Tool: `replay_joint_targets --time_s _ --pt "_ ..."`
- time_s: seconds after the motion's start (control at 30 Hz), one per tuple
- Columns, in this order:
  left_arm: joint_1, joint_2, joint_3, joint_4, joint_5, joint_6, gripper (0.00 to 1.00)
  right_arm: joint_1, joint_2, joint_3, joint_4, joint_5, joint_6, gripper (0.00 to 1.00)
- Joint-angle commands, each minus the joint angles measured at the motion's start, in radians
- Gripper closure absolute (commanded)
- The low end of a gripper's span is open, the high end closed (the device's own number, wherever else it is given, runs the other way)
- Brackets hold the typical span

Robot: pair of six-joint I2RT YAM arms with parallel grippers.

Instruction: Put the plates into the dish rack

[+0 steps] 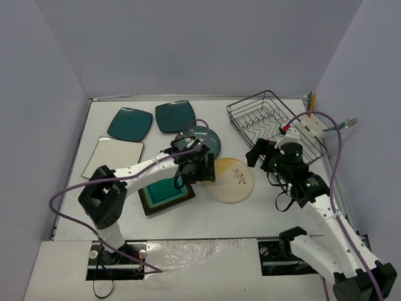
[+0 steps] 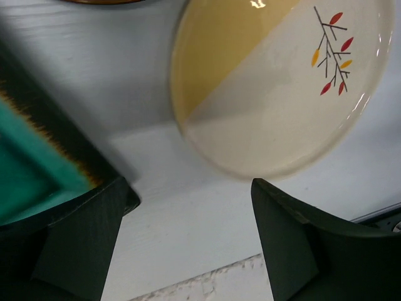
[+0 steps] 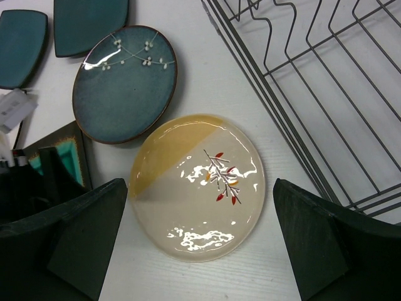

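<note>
Nearest, the left gripper (image 2: 188, 187), jaws spread, hangs between the glossy brown-rimmed teal square plate (image 1: 156, 189) and the glazed cream-and-yellow round plate (image 3: 188, 216). The right gripper (image 3: 199, 188), jaws also wide, hovers to the right of that round plate. Beyond lie the blue-grey round plate (image 3: 122, 81), the white square plate (image 1: 119, 153) and two dark teal rounded squares (image 1: 130, 123) (image 1: 175, 115). The dark wire dish rack (image 1: 262, 125) stands far right.

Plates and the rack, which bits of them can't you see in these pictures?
- Brown-rimmed teal plate: in the top view, the left arm covers its far-right side. In the left wrist view, the left edge cuts it off.
- Blue-grey plate: in the top view, the same arm hides its near-left rim.
- Dish rack: in the right wrist view, the top and right edges cut most of it off.
</note>
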Motion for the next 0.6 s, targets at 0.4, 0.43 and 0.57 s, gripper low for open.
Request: replay_joint_targets --time_s 0.4,0.43,0.57 --pt "-0.031 0.220 0.125 0.080 -0.043 0.000 0.44 0.000 -0.013 -0.030 0.047 -0.012 0.019 0.00" --pt "-0.030 0.225 0.124 0.077 -0.042 0.003 0.46 0.000 -0.013 -0.033 0.048 -0.015 0.021 0.00" --pt "-0.030 0.229 0.097 0.085 -0.046 -0.011 0.58 0.000 -0.018 -0.051 0.054 -0.032 0.036 0.00"
